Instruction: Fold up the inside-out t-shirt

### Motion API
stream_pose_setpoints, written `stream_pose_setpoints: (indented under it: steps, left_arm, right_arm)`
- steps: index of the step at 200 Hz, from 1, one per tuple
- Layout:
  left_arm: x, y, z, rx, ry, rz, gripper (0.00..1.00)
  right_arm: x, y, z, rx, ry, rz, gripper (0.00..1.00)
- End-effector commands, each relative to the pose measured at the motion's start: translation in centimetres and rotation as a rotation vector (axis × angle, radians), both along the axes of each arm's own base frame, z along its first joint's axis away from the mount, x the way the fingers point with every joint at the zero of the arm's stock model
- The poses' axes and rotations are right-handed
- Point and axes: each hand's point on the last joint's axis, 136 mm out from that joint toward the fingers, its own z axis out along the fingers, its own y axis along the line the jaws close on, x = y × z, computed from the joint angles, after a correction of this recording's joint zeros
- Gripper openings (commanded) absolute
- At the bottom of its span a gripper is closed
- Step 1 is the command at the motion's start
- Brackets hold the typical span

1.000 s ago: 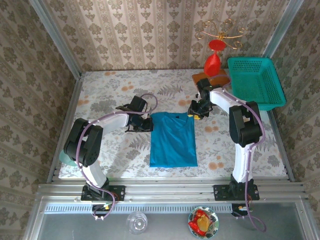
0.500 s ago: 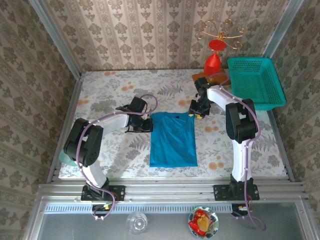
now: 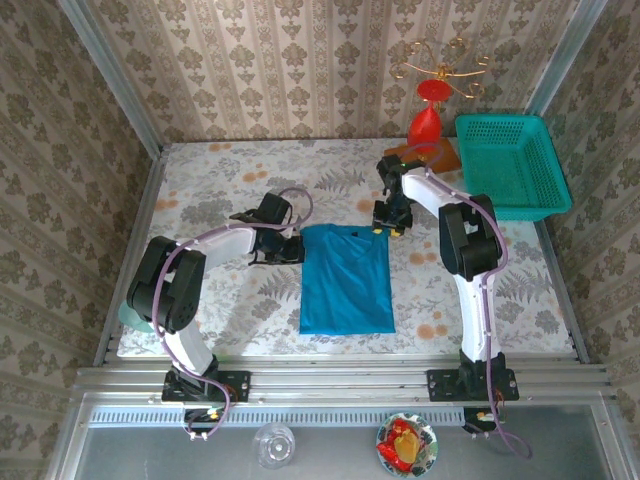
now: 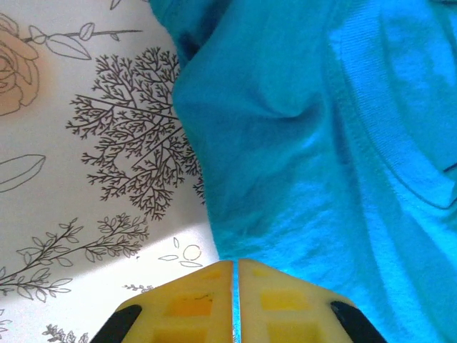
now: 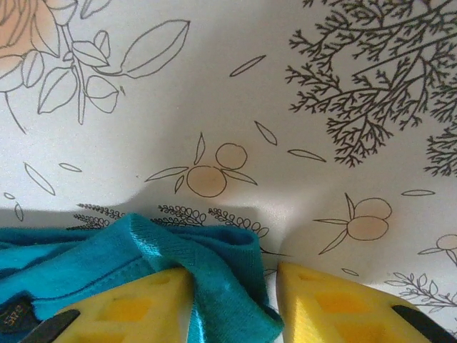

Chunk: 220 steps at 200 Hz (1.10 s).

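Here the inside-out t-shirt (image 3: 346, 280) lies flat on the middle of the worktop (image 3: 230, 170). The left hand (image 4: 233, 268) pinches its far-left corner tight. The right hand (image 5: 234, 273) stands narrowly parted astride its far-right corner.

A small dark label (image 5: 14, 312) sits on the bunched edge of the blue t-shirt (image 5: 143, 250), at the lower left end of that cloth as the right wrist camera sees it; it carries a few pale characters turned on their side; they are too small and blurred to make out as letters or numbers. Nothing legible can be made out elsewhere on the t-shirt or around it; no word, brand or number can be read.
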Motion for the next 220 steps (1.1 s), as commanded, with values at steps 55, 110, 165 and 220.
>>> stream_pose_setpoints:
  steps: [55, 110, 165, 220]
  left_arm:
    - [0.6, 2.2, 0.1, 0.005, -0.028, 0.085, 0.12]
    - [4.1, 3.0, 2.9, -0.074, -0.104, 0.14, 0.26]
    - [7.3, 0.9, 3.1, -0.176, -0.096, 0.171, 0.34]
    - [6.6, 2.5, 0.6, -0.044, -0.01, 0.217, 0.35]
  right_arm:
    - [-3.0, 1.1, -4.0, -0.05, 0.119, 0.01, 0.21]
    - [-1.5, 3.7, -2.4, 0.085, 0.043, 0.072, 0.03]
    - [-1.5, 4.1, -2.1, 0.11, 0.045, 0.082, 0.03]
    - [-1.9, 3.8, -1.6, 0.097, 0.05, 0.092, 0.05]
